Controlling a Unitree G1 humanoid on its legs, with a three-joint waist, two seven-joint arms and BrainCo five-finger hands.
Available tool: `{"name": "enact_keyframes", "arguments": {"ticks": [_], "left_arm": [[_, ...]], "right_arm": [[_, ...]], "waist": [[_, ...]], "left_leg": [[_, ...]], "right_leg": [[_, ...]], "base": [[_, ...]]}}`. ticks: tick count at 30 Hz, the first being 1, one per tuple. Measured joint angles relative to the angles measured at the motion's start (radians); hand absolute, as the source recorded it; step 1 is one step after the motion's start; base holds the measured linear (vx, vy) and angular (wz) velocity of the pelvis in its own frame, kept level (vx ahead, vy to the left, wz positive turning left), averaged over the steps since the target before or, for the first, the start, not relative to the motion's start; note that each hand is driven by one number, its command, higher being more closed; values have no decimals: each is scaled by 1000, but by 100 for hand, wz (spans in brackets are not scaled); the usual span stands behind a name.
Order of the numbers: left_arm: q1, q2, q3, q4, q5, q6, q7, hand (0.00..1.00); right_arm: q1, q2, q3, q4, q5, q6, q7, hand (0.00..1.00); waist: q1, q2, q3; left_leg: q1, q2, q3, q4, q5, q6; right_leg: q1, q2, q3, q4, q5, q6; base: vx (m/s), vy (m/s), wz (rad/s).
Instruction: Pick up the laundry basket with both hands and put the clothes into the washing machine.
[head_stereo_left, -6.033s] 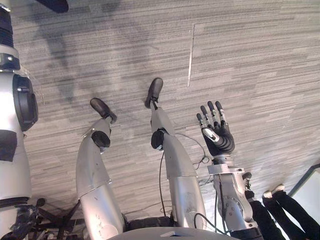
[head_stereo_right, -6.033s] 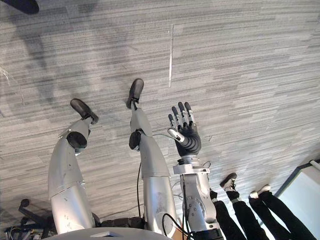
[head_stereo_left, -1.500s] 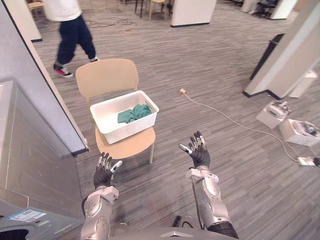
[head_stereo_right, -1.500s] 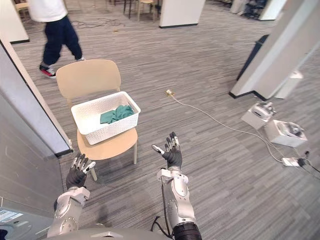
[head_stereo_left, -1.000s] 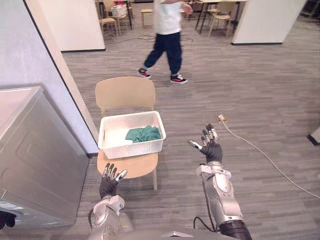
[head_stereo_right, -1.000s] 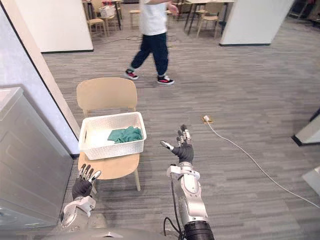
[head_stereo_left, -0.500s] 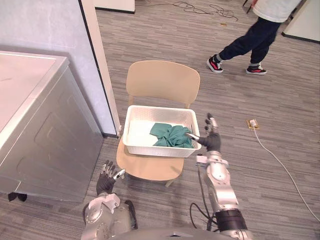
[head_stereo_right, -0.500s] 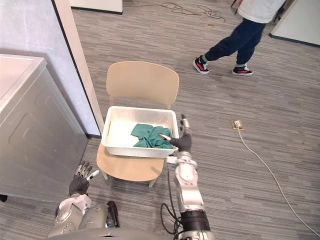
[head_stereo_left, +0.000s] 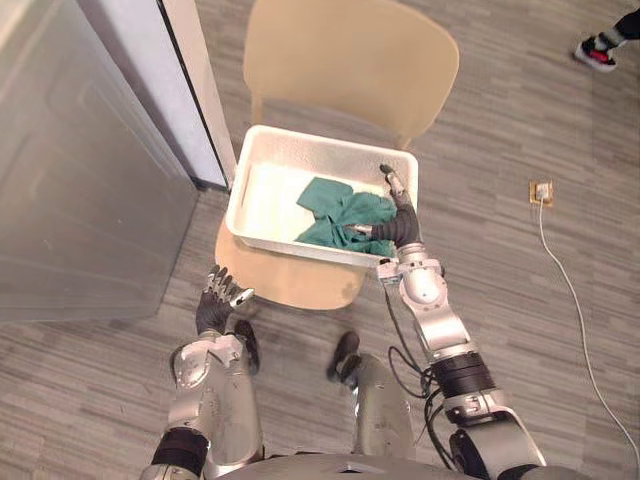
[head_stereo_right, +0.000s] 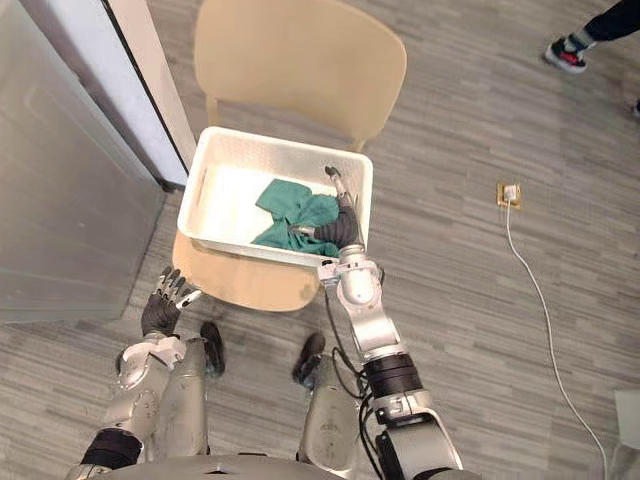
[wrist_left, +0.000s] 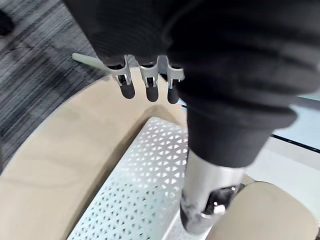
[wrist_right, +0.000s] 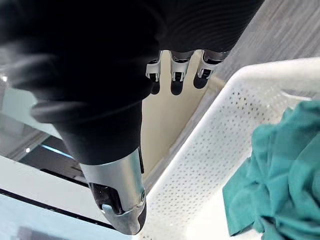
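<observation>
1. While it sits on the seat of a tan chair (head_stereo_left: 350, 60), the white laundry basket (head_stereo_left: 275, 240) holds a heap of green clothes (head_stereo_left: 340, 212). The clothes lie in the right half of the basket, and its left half is bare.
2. The basket has lots of little holes in its walls. It is not lifted: its bottom rests flat on the seat.
3. The right hand (head_stereo_left: 400, 225) is over the near right corner of the basket, just beside the clothes. Its fingers (wrist_right: 173, 85) are straight and side by side, and its thumb (wrist_right: 117, 200) sticks out away from them. They hold nothing. I cannot tell if the hand touches the clothes or the rim.
4. The left hand (head_stereo_left: 214, 305) is lower down, near the front left edge of the seat, apart from the basket. Its fingers (wrist_left: 149, 87) are straight and a little spread, and they hold nothing.
5. To the left of the chair stands a white wall (head_stereo_left: 190, 80) with a dark edge. Past it is the big grey washing machine (head_stereo_left: 80, 170).
6. Everything stands on a grey striped floor (head_stereo_left: 500, 120). On the floor to the right are a small socket (head_stereo_left: 540, 190) and a white cord (head_stereo_left: 575, 300) that runs from it.
7. Far off at the top right is a person's red and white shoe (head_stereo_left: 600, 50).
</observation>
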Motion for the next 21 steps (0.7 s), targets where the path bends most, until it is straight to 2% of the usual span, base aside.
{"name": "enact_keyframes", "arguments": {"ticks": [2, 5, 10, 14, 18, 21], "left_arm": [[-25, 1, -1, 0, 0, -1, -1, 0], [-57, 5, 0, -2, 0, -6, -1, 0], [-90, 6, 3, -1, 0, -6, -1, 0], [-103, 2, 10, -13, 0, -6, 0, 0], [-103, -20, 16, -73, -1, -8, -7, 0], [-102, -25, 14, -79, -1, -9, -10, 0]], "right_arm": [[-62, -16, -4, 13, -31, 13, -1, 0], [-168, -43, -8, 22, -32, 20, -1, 0], [-354, -123, -11, 164, -62, 49, -3, 0], [-449, -166, -7, 262, 44, 58, 12, 0], [-528, -232, 44, 390, 192, 59, 83, 0], [-569, -252, 97, 449, 250, 58, 144, 0]], "waist": [[1, -2, 6], [5, -3, 50], [27, -6, 80], [37, -8, 95], [48, -7, 103], [51, -7, 103]], "left_leg": [[-24, 2, -5, -27, 28, -3], [-39, 4, -12, -66, 66, -7], [-101, -1, -13, -126, 125, -3], [-122, -2, -7, -166, 158, -3], [-123, -2, -6, -186, 172, -3], [-124, 0, -7, -201, 180, -4]], "right_leg": [[-25, 9, -10, -19, 15, -11], [-36, 21, -27, -49, 34, -24], [-104, 27, -43, -82, 69, -41], [-132, 32, -49, -109, 91, -47], [-131, 33, -73, -124, 95, -47], [-131, 33, -83, -130, 96, -48]], "base": [[-20, -91, 5], [-40, -59, 8], [-52, -37, 6], [-22, -24, 1], [7, -19, 2], [34, -38, 4]]}}
